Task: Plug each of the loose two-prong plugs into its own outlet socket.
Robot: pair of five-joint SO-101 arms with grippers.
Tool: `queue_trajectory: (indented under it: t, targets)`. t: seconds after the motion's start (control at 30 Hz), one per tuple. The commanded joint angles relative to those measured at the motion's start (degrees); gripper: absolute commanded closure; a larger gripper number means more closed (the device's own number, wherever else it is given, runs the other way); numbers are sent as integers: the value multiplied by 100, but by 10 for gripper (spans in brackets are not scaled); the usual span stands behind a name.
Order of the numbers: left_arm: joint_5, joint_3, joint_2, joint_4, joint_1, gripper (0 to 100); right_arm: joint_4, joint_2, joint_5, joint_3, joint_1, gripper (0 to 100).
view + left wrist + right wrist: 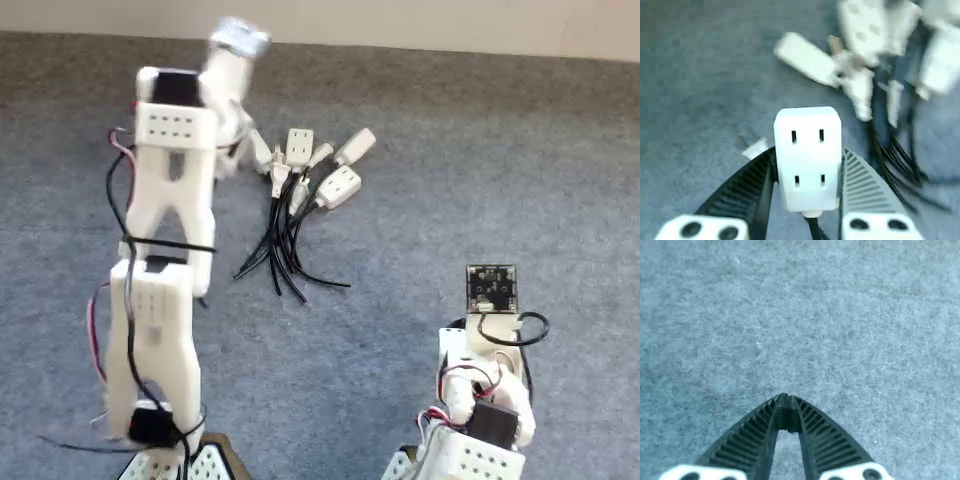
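Left jaws clenched on white plastic outlet block (807, 135), just beside tangle of white plugs and black cords (300, 190) on grey carpeted counter (480, 150). Right jaws pressed together, gripping nothing, well apart.

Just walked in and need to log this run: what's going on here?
The left tool is shut on a white outlet socket, right beside the tangle of plugs and sockets with black cords on the grey carpet. The right tool is shut, holding nothing, over bare carpet away from the tangle.
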Motion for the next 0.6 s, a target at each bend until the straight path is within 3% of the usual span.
queue_trajectory:
  t: [0.0, 0.23, 0.57]
  targets:
    - [-1037, 2211, -1956, 62, 620, 995, -22, -22, 62, 646, -57, 990]
    - [-2470, 6141, -4523, -62, 1402, 995, -22, -22, 62, 646, -57, 990]
    - [-3349, 11029, -6475, -3226, 1552, 995, -22, -22, 62, 646, -57, 990]
